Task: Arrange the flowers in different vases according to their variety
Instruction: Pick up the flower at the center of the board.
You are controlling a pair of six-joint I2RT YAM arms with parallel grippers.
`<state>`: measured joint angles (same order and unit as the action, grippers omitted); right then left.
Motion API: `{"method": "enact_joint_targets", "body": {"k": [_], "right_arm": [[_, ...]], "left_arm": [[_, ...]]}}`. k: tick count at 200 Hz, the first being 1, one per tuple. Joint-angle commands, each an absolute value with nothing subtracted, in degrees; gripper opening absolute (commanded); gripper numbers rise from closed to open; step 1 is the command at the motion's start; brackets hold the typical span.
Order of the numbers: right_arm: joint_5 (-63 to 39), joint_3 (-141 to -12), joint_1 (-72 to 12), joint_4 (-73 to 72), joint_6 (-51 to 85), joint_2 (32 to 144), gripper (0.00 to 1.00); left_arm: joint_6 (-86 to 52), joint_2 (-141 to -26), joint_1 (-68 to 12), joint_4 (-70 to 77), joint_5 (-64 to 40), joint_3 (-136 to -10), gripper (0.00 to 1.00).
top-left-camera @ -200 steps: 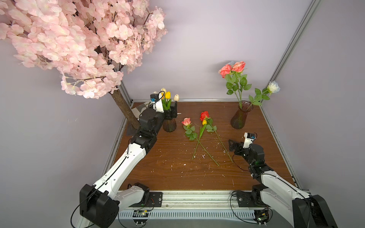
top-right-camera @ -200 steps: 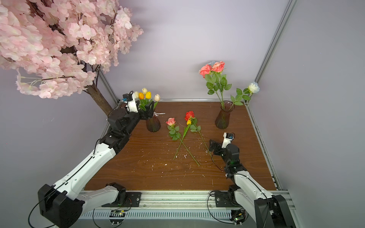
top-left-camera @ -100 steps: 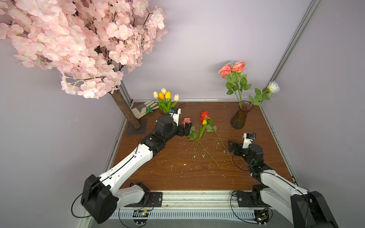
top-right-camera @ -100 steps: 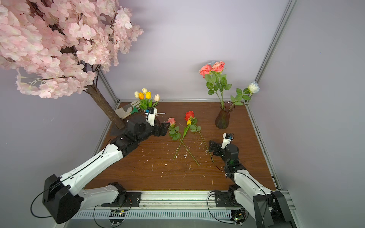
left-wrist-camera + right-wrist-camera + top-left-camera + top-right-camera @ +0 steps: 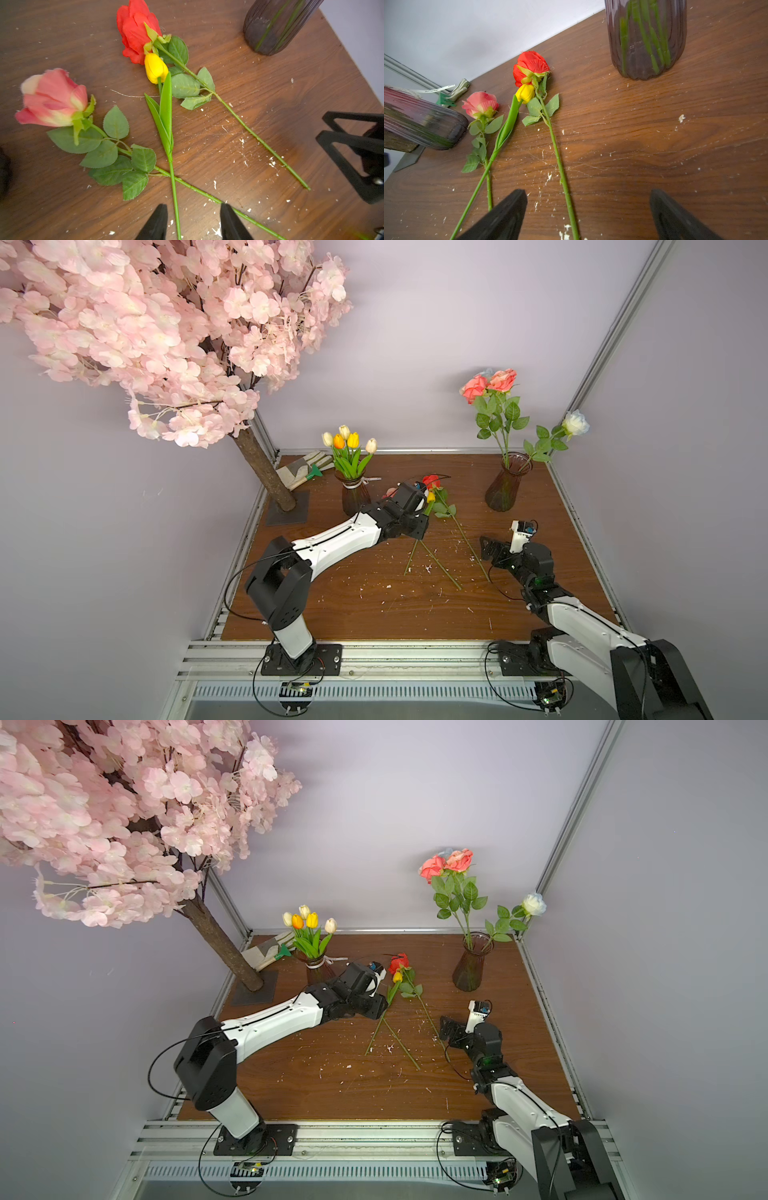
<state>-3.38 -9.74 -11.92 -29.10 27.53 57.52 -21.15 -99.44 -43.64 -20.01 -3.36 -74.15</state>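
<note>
- The left gripper (image 5: pixel 193 205), jaws partly apart, straddles the stem of the yellow tulip (image 5: pixel 155 67), mid-table.
- The right gripper (image 5: pixel 588 192), wide open, sits beside the red rose (image 5: pixel 530 64).
- The pink rose (image 5: pixel 52 97) lies left of both.

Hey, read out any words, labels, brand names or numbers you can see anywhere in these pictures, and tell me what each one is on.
No text in any view can be read.
White ribbon trailing from the neck of the vase: faint dark marks along it, perhaps print, too small and blurred to read.
Green tag by the gloves: no lettering can be made out.
</note>
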Motion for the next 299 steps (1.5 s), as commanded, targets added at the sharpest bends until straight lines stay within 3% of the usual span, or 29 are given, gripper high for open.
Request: {"method": "enact_joint_targets", "body": {"k": [1, 75, 299], "right_arm": [[-3.78, -11.51, -12.23, -30.26, 27.77, 57.04, 1.0], [-4.13, -11.6, -12.26, -29.71, 27.77, 56.13, 1.0], [-4.48, -11.78, -12.22, -29.71, 27.77, 56.43, 1.0]], "left_arm": [[-20.62, -103.73, -44.55, -26.81, -3.17, -78.36, 0.39], [-19.37, -116.28, -44.48, -30.87, -2.93, -87.35, 0.23], [-18.06, -124.32, -44.53, -33.8, 3.15, -91.93, 0.24]]}}
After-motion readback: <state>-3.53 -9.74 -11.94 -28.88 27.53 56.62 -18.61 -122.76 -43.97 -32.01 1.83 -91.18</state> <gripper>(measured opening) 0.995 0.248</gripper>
